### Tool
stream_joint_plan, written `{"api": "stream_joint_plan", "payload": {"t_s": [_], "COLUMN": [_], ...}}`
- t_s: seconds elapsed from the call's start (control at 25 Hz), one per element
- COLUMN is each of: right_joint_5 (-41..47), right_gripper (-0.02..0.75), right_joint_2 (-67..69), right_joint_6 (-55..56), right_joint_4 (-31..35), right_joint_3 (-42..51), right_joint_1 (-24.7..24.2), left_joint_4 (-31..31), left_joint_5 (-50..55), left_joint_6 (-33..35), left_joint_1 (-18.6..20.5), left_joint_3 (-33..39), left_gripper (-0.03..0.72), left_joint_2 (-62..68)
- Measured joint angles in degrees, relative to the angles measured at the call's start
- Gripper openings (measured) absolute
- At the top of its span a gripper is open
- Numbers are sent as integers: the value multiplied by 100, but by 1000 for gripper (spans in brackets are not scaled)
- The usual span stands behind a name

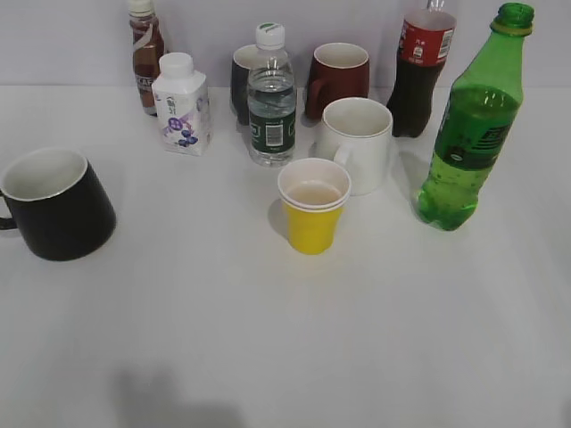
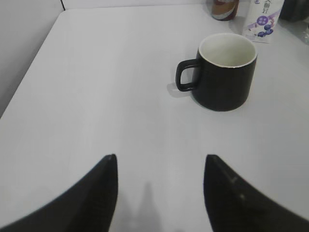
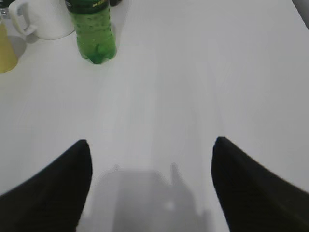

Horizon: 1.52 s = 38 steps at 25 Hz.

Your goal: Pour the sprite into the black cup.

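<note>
The sprite (image 1: 470,134), a tall green bottle with a dark green label, stands upright at the right of the table. Its lower part shows at the top left of the right wrist view (image 3: 92,29). The black cup (image 1: 55,203), glossy with a white inside, stands at the far left. In the left wrist view (image 2: 224,72) it sits upright with its handle to the left. My left gripper (image 2: 161,157) is open and empty, well short of the cup. My right gripper (image 3: 150,141) is open and empty, well short of the bottle. Neither gripper shows in the exterior view.
A yellow paper cup (image 1: 312,216) and a white mug (image 1: 359,143) stand mid-table. Behind are a clear water bottle (image 1: 271,98), a white carton (image 1: 183,105), a brown drink bottle (image 1: 145,53), a dark mug (image 1: 243,80), a dark red mug (image 1: 339,78) and a cola bottle (image 1: 421,67).
</note>
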Motion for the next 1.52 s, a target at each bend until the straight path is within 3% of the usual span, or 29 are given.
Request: {"api": "stream_joint_plan", "payload": {"t_s": [1.52], "right_joint_5": [0], "right_gripper": [575], "right_joint_2": [0], "right_joint_6": [0], "right_joint_4": [0], "right_joint_3": [0], "right_joint_1": [0], "left_joint_4": [-36], "left_joint_5": [-7], "left_joint_6": [0], "left_joint_1": [0], "left_joint_3": [0], "left_gripper": [434], "left_joint_2": [0]}}
